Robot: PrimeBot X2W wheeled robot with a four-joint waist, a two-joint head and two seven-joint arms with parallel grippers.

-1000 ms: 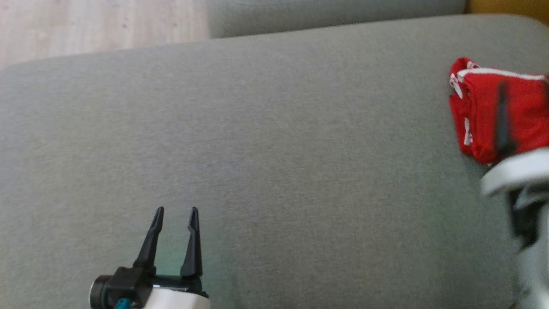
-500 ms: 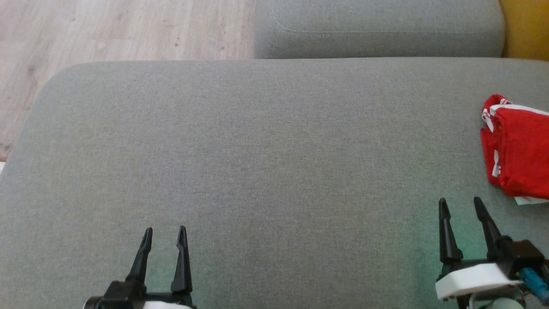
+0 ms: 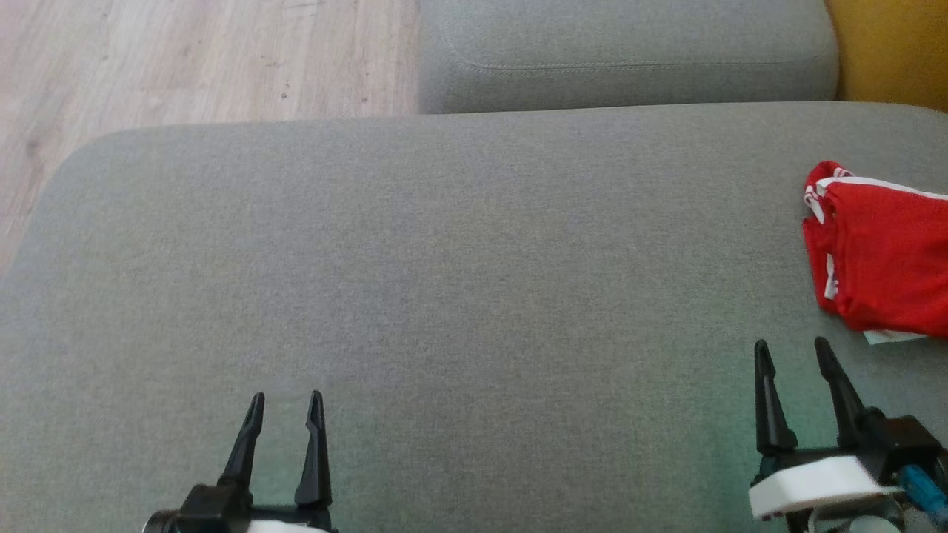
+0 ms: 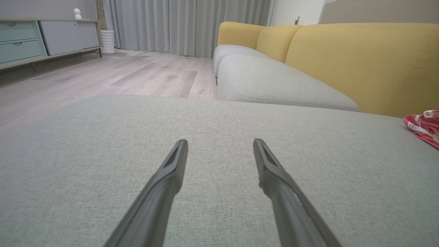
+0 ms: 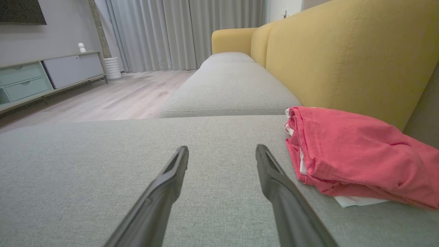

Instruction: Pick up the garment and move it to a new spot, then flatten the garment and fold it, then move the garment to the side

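The garment (image 3: 881,259) is red with white trim, folded into a compact stack at the far right of the grey sofa seat (image 3: 459,281). In the right wrist view the garment (image 5: 356,154) lies just right of my fingers, apart from them. In the left wrist view a corner of the garment (image 4: 425,127) shows at the right edge. My left gripper (image 3: 285,403) stands open at the lower left with nothing between its fingers. My right gripper (image 3: 790,352) stands open at the lower right, a short way in front of the garment, holding nothing.
A second grey seat cushion (image 3: 629,59) adjoins the far side. The yellow sofa back (image 5: 343,58) rises behind the garment. Wooden floor (image 3: 185,66) lies beyond the seat's left and far edges. A low sideboard (image 4: 41,41) and curtains (image 4: 192,24) stand across the room.
The head camera has shifted slightly. The right gripper has drawn back from over the garment to the lower right, leaving the garment lying on the seat.
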